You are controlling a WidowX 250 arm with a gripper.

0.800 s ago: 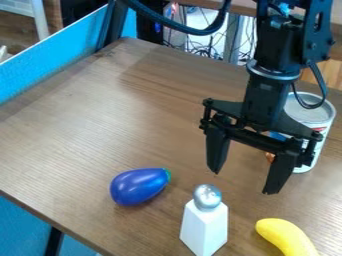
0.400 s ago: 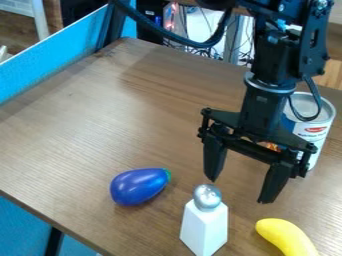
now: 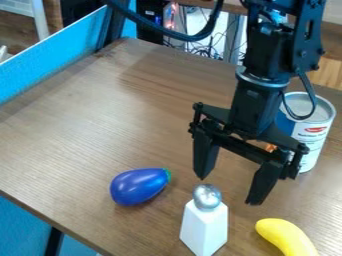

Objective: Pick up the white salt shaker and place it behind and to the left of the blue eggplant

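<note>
Blue eggplant (image 3: pixel 139 187) lay left of white shaker (image 3: pixel 204 227) | white shaker stood upright on table (image 3: pixel 87 135) | gripper (image 3: pixel 228 191) hung near white shaker's top, spread wide, empty | banana (image 3: pixel 287 237) lay right | can (image 3: pixel 311 134) stood behind, right.

Small label print (image 3: pixel 315 132) on the can (image 3: pixel 309 153); too small to read

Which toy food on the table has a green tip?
Glossy blue eggplant, image-left of the white tapered bottle with a silver ball top. The yellow curved banana, image-right of it, shows no green.
</note>
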